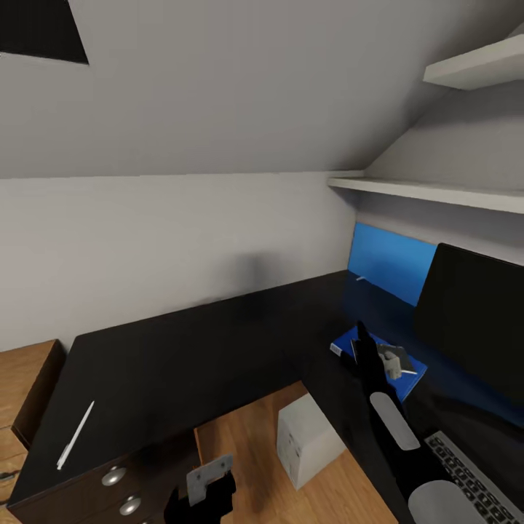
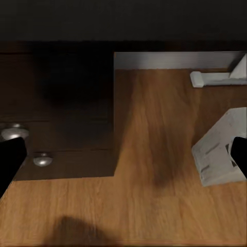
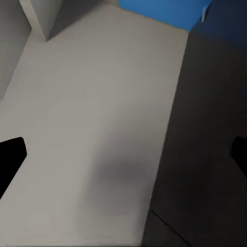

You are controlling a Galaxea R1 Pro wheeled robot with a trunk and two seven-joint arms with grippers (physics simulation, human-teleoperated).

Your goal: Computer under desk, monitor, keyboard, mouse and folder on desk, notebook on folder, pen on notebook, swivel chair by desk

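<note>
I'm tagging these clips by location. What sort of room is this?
Likely a home office nook in an attic room: sloped grey ceiling, a black L-shaped desk with a monitor and keyboard, and a tower computer on the wood floor.

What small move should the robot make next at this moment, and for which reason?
Probably lift the left tool toward the pen. The pen lies alone at the left end of the desk, far from the folder it must end up above. The left tool hangs open and empty below the desk edge, on the pen's side.
</note>
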